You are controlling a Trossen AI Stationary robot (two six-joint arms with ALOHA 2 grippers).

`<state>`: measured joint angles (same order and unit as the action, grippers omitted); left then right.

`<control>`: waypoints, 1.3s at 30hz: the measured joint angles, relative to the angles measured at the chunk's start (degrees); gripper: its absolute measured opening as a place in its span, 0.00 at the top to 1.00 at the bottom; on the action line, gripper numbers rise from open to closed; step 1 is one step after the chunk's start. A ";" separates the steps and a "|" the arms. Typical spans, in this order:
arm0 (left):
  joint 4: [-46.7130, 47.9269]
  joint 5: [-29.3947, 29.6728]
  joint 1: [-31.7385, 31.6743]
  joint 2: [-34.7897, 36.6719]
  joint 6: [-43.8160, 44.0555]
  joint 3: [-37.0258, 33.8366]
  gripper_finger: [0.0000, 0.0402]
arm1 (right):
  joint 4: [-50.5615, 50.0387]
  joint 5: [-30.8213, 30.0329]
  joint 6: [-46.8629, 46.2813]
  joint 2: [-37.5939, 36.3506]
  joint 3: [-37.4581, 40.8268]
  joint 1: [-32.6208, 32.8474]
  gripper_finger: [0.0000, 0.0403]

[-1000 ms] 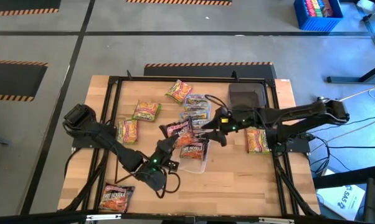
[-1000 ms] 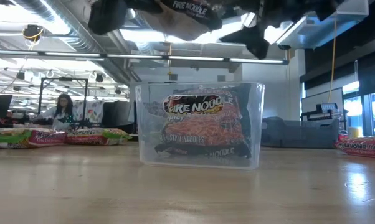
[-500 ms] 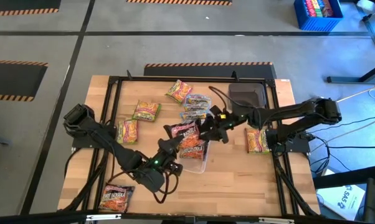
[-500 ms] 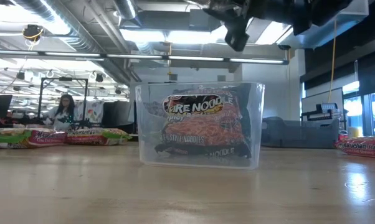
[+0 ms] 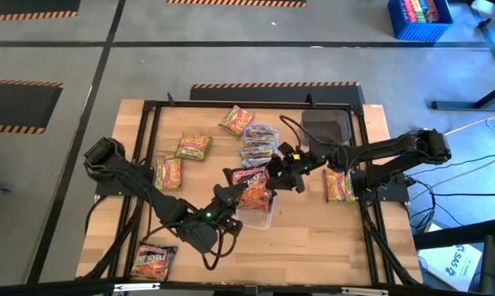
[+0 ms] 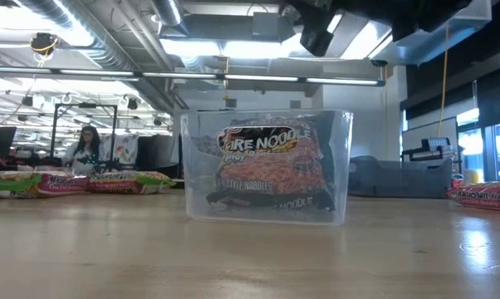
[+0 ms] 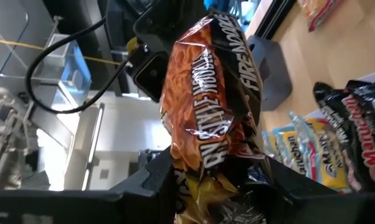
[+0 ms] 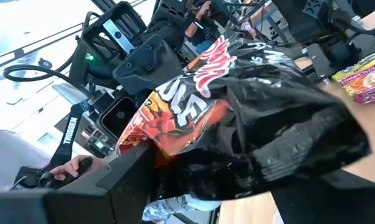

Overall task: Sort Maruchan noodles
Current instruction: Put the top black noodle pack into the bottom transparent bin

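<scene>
Over tub point(image 5: 256, 215): left gripper holds pkt, right still open around it.

A robotics lab in an open-plan office: a wooden table point(image 5: 313, 238) on grey floor with striped hazard tape point(image 5: 272, 85), exposed ceiling ducts point(image 6: 75, 33) and strip lights, and a person point(image 6: 85, 148) seated at distant desks
</scene>
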<state>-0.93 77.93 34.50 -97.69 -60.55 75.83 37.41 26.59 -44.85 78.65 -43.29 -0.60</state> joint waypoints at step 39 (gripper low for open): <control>0.66 10.57 12.21 1.29 8.26 -0.02 0.65 | -1.46 -1.86 16.18 -2.54 -0.17 0.58 0.95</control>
<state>-0.27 88.50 46.71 -96.39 -52.30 75.81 35.95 24.73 -28.67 76.11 -43.46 -0.02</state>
